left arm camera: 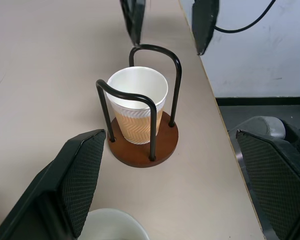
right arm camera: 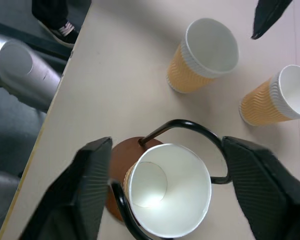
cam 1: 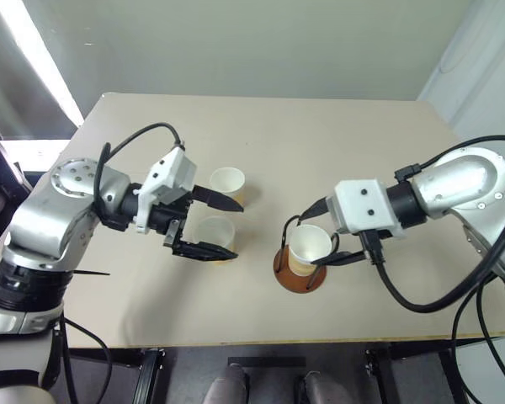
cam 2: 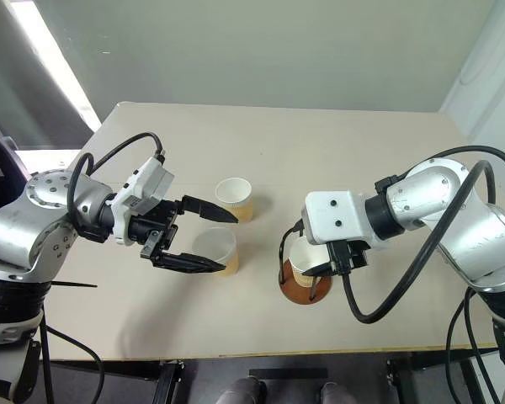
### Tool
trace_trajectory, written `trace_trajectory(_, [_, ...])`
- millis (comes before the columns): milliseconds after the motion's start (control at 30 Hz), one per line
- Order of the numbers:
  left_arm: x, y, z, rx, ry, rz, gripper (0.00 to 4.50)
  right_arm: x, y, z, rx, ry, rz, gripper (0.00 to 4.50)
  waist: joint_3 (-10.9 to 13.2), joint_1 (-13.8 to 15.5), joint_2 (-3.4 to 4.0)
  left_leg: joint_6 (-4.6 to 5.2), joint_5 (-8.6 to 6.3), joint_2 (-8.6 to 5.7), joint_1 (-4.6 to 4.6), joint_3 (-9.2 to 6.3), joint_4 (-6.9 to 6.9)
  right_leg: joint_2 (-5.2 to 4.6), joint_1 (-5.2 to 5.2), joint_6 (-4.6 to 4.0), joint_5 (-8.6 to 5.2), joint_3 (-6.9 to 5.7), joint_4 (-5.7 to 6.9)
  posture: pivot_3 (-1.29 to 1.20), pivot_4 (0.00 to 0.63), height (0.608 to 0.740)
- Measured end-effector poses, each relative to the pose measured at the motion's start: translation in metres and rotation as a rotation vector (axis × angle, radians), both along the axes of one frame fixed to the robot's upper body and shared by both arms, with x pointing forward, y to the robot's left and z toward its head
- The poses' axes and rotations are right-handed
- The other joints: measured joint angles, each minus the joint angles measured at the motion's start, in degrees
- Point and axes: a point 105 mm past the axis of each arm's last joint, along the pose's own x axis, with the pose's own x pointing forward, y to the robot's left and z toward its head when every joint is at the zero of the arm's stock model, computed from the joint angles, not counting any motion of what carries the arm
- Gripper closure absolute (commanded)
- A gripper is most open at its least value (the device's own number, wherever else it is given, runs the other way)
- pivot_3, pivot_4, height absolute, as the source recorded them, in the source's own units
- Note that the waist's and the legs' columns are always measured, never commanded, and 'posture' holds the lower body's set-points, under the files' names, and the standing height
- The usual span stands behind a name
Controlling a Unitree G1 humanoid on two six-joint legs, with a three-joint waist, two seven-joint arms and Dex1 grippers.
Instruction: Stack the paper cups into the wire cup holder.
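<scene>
Tan paper cup (cam 1: 310,247) sits inside the wire cup holder (cam 1: 299,271); right gripper (right arm camera: 165,192) spread around it, not pinching, likely letting go. Left gripper (cam 1: 212,225) spread wide over nearer loose cup (cam 2: 215,249), probably next pick. Third cup (cam 2: 235,196) stands just behind on the surface (cam 1: 320,143).

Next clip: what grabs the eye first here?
One cup stands upright in the wire holder near the table's front edge, with the right gripper open on either side of it. Two more cups wait on the table, the open left gripper above the nearer one.
</scene>
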Motion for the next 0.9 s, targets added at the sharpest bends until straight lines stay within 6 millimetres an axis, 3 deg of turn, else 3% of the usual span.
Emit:
trace_trajectory(167, [-0.004,0.001,0.001,0.086,-0.09,0.02,0.0,-0.003,-0.005,0.026,0.192,0.078,-0.064,1.15,0.0,-0.01,-0.01,0.0,0.0,-0.02,0.0,0.0,-0.02,0.0,0.0,-0.01,-0.01,0.01,-0.03,0.0,0.15,0.74])
trace_trajectory(300, [-0.006,0.005,-0.01,0.19,-0.148,0.032,0.0,-0.007,-0.009,0.039,0.293,0.14,-0.102,1.15,0.0,-0.01,-0.01,-0.04,0.02,-0.01,0.03,0.0,-0.06,0.01,0.0,-0.04,-0.03,0.01,-0.02,0.0,0.15,0.74])
trace_trajectory(600, [0.006,0.012,-0.027,0.398,-0.325,0.041,0.0,-0.01,-0.014,0.045,0.346,0.206,-0.153,1.15,0.0,0.01,-0.01,-0.03,0.01,-0.01,0.02,-0.02,-0.09,0.0,-0.04,-0.07,-0.04,0.01,-0.01,0.0,0.15,0.74])
trace_trajectory(900, [0.007,0.019,-0.038,0.489,-0.326,0.091,0.0,-0.015,-0.023,0.052,0.353,0.263,-0.196,1.15,0.0,-0.01,0.0,-0.05,0.0,-0.01,0.01,-0.02,-0.12,0.0,-0.07,-0.1,-0.06,0.01,0.0,0.0,0.15,0.74])
